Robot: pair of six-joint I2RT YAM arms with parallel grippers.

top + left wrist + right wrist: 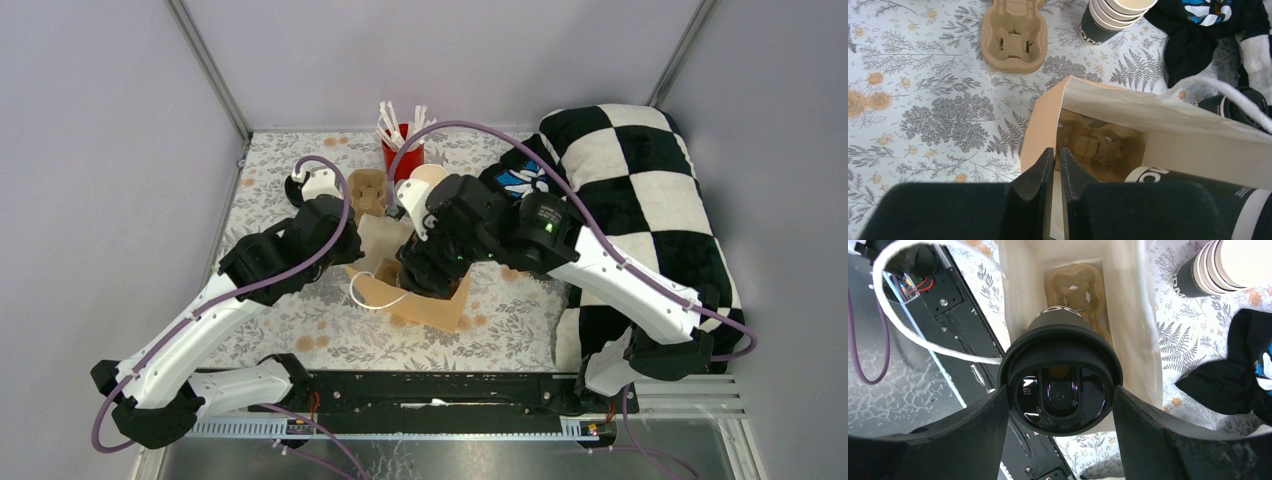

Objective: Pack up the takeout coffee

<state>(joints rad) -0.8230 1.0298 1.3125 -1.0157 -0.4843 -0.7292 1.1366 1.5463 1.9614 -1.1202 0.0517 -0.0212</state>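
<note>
A takeout cup with a black lid (1060,390) sits between my right gripper's (1060,405) fingers, which are shut on the lid's sides. The cup hangs in the mouth of an open paper bag (1018,300), above a cardboard carrier (1075,290) on the bag's floor. In the left wrist view the cup's dark body (1198,182) shows inside the bag (1043,120). My left gripper (1053,160) is shut on the bag's near wall edge. A dark thing with a white stripe (1233,105) lies beyond the bag; I cannot tell if it is the second cup. From above, both grippers (358,243) (425,265) meet at the bag (440,305).
A spare cardboard carrier (1015,37) and a stack of lidless cups (1115,15) stand behind the bag. A red cup of white sticks (402,150) is at the back. Black cloth (1198,35) and a checkered pillow (650,190) fill the right side. The bag's white string handle (923,340) loops left.
</note>
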